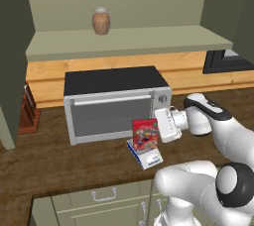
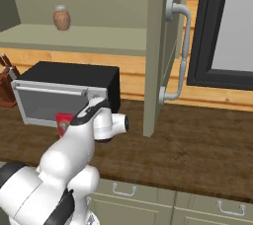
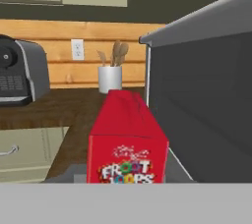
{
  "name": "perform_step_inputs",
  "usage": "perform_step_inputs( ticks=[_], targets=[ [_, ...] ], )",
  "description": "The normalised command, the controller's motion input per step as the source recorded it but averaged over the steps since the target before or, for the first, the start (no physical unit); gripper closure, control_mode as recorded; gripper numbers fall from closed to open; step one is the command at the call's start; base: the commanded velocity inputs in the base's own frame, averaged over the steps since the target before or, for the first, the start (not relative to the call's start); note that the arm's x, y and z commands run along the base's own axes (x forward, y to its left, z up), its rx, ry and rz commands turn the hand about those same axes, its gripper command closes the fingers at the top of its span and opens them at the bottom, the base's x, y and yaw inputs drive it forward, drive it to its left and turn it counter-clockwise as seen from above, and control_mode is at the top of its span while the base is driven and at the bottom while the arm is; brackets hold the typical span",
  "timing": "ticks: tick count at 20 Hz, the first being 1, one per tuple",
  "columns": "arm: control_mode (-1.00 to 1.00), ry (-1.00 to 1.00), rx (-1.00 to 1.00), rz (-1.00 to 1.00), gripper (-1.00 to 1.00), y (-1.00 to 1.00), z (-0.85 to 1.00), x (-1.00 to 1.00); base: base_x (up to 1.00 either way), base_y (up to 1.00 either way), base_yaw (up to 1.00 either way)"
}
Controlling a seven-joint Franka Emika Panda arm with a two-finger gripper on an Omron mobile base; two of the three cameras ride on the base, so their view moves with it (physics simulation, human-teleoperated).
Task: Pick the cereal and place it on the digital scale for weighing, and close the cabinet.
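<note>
- the cereal (image 1: pixel 145 134) stands upright on the digital scale (image 1: pixel 147 157), on the counter (image 1: pixel 44 160) just in front of the toaster oven (image 1: pixel 116 102).
- the gripper (image 1: pixel 159 127) sits just right of the box; cannot tell whether its fingers are spread or pinching.
- the cabinet (image 2: pixel 160 51) doors stand open, left and right of the oven.

One cereal box (image 1: pixel 145 134), one scale (image 1: pixel 145 156), one toaster oven (image 1: pixel 116 102), one vase (image 1: pixel 100 21), one knife block (image 1: pixel 28 109), one utensil cup (image 3: pixel 110 78), two open cabinet doors (image 2: pixel 160 51).
</note>
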Motion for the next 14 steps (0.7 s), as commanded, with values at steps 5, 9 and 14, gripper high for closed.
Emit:
perform_step_inputs(
  ticks=[5,9,14],
  targets=[
    [-1.00,-0.04,0.00,-0.02,1.00,0.20,-0.21,0.17,0.00,0.00,0.00],
    [-1.00,0.00,0.00,-0.01,1.00,0.03,-0.11,0.00,0.00,0.00,0.00],
    [-1.00,-0.01,0.00,0.00,1.00,0.00,-0.02,-0.01,0.00,0.00,0.00]
  ],
)
